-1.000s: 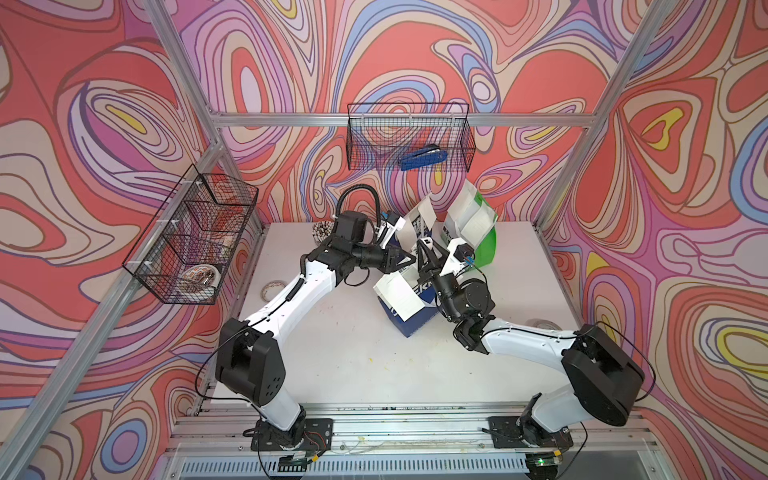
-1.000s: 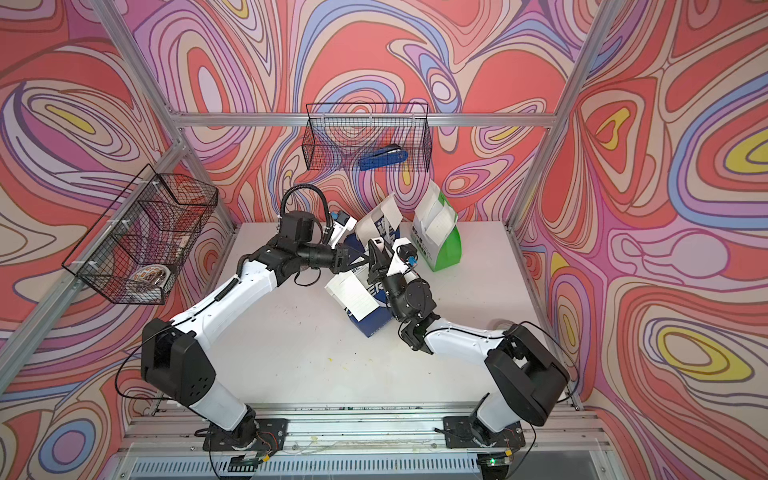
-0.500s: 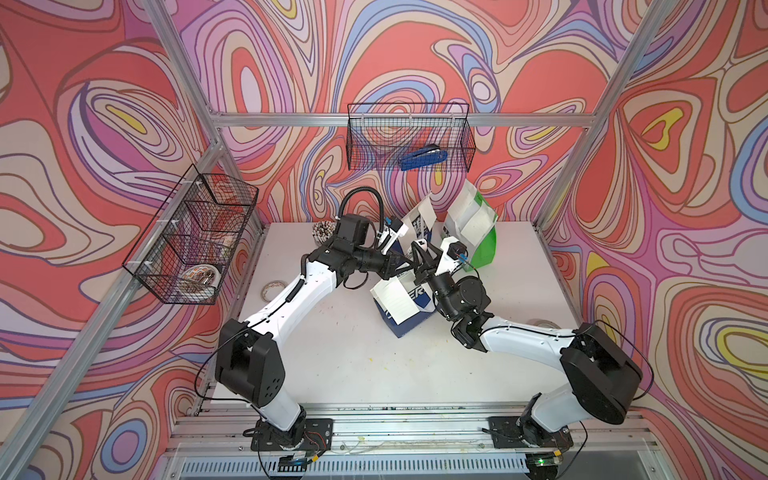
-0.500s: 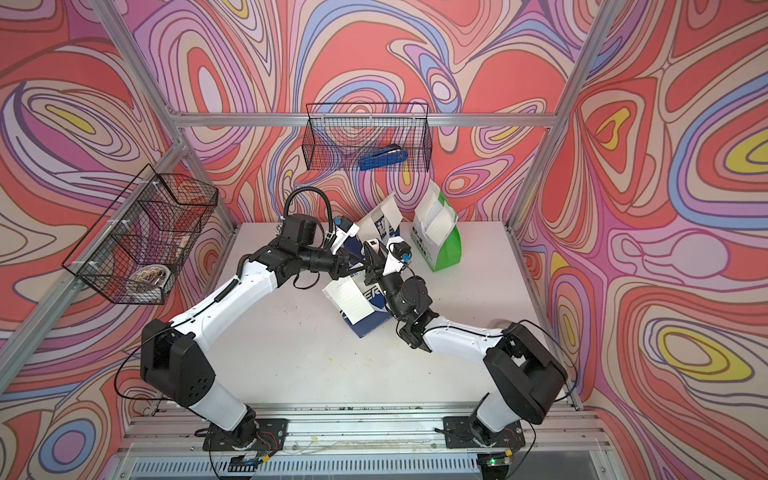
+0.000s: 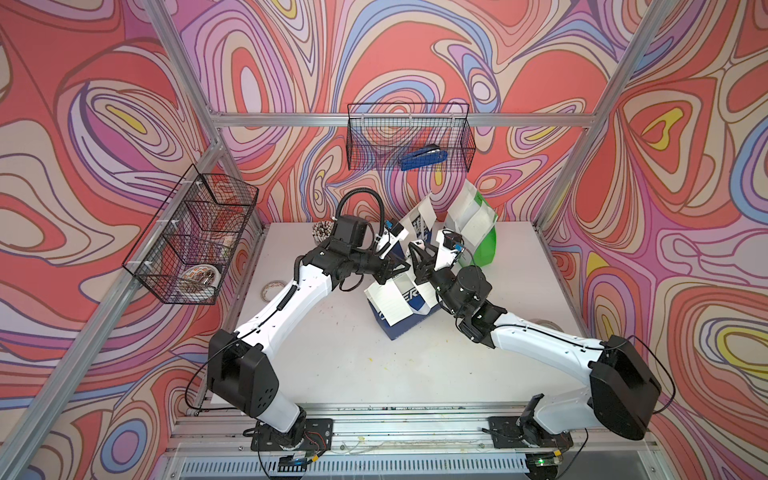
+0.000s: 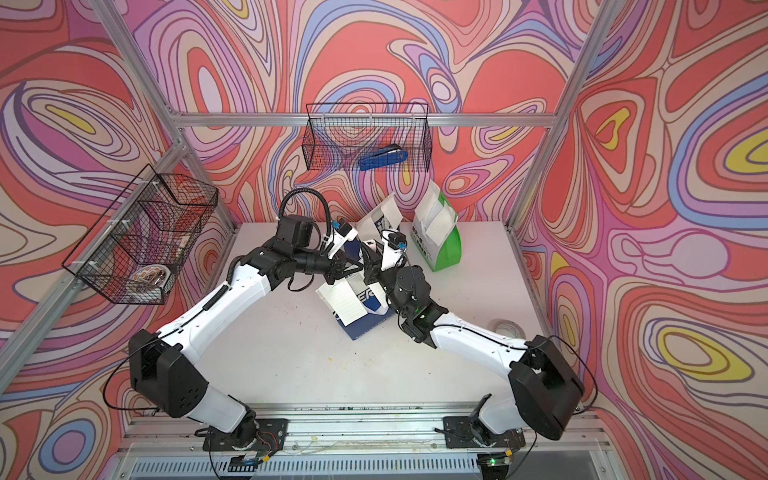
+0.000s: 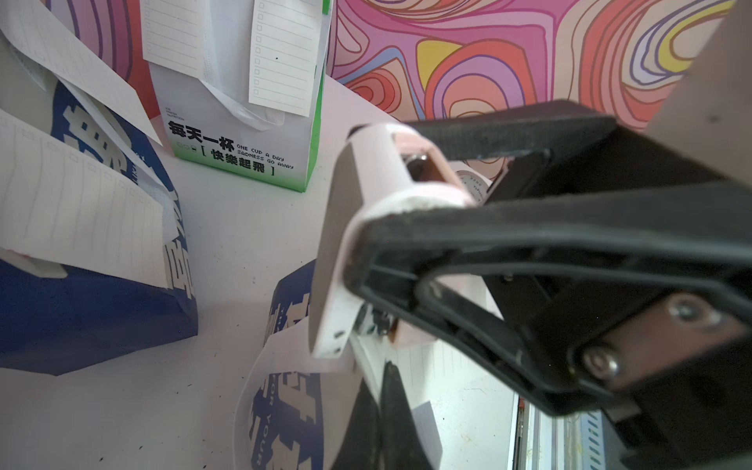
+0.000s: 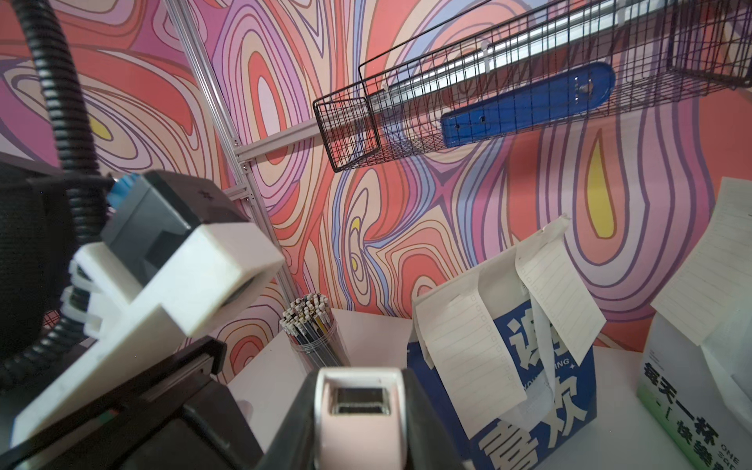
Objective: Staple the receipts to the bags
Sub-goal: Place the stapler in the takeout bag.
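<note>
A blue-white bag (image 5: 415, 322) is upright at mid table with a lined receipt (image 5: 388, 301) on its face. My left gripper (image 7: 384, 390) is shut on the top edge of that receipt (image 7: 439, 366) and bag (image 7: 285, 419). My right gripper (image 8: 360, 390) is shut on a pink stapler (image 8: 360, 431), held just above the left gripper's pinch; its mouth (image 7: 333, 337) hangs over the paper edge. Behind stand the blue-white bag with Chinese characters (image 8: 529, 386) and the green-white bag (image 5: 478, 232), each with receipts hanging from its top.
A blue stapler (image 5: 424, 160) lies in the wire basket (image 5: 409, 141) on the back wall. A second wire basket (image 5: 191, 237) hangs on the left wall. A cup of pens (image 8: 313, 329) stands at the back left. Tape rolls (image 5: 272, 289) lie near the table's sides.
My right gripper with the pink stapler has edged left toward the left gripper. The bag at mid table and its receipt have shifted slightly left with the left gripper.
</note>
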You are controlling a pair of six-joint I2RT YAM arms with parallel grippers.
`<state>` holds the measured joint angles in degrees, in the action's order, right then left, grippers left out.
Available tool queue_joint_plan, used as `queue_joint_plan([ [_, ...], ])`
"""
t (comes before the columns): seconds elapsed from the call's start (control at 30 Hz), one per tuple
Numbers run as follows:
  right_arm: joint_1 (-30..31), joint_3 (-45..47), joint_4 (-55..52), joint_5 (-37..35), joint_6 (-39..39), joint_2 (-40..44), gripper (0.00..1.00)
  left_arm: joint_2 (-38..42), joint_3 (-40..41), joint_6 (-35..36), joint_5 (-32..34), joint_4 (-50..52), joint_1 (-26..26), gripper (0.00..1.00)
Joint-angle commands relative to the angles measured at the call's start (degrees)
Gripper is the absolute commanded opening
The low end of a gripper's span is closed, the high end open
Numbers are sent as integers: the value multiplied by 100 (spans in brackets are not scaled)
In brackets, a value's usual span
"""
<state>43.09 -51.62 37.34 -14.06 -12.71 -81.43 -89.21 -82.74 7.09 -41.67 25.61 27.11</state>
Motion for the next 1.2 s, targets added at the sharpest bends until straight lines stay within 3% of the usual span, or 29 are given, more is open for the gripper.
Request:
queue_joint_plan([
  [0.0,-42,-95,-709,2,-74,-120,10,354,-207,587,-41,-246,135,0],
  [0.13,-39,-372,-1230,58,-43,-178,11,391,-181,800,102,-207,172,0],
  [0.47,-40,-1538,-3785,361,-101,-202,17,443,-140,1143,504,-82,183,0],
  [0.77,-55,-2462,-5228,578,-318,-480,22,374,-111,1174,634,-156,215,0],
  [1.0,-63,-2551,-5367,538,-226,-561,25,364,-93,1189,637,-155,220,0],
  [1.17,-72,-2653,-5581,727,261,-448,36,368,-115,1334,661,-19,216,0],
])
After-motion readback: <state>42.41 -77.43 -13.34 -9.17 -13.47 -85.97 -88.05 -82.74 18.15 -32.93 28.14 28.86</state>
